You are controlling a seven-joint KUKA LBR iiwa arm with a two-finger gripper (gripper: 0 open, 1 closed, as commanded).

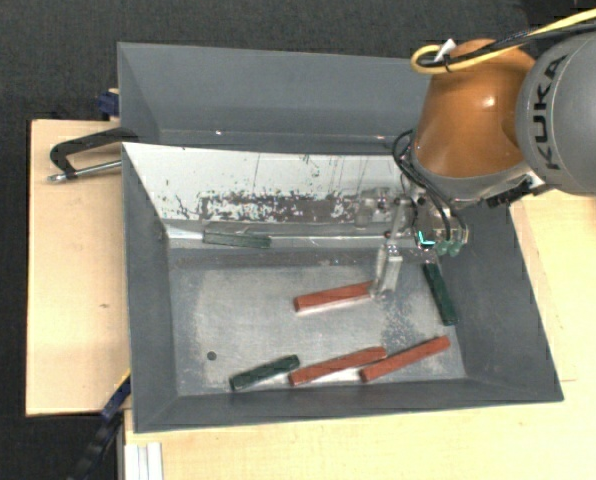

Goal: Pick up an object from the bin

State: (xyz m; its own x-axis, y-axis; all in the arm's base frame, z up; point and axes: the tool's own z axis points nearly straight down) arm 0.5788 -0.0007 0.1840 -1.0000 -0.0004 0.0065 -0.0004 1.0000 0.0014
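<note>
Hovering with fingers [388, 268] apart, the gripper [408, 276] has 1 tip beside the right end of a red-brown flat stick [333, 298] lying mid-floor in the grey bin [144, 268], likely light, stiff and best pinched across its narrow width.

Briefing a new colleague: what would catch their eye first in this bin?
The arm's big orange cover at upper right, with the gripper below it, next to the right end of a reddish-brown flat bar in the middle of the grey metal bin. Then two similar reddish-brown bars near the front wall, a dark green bar to their left.
</note>
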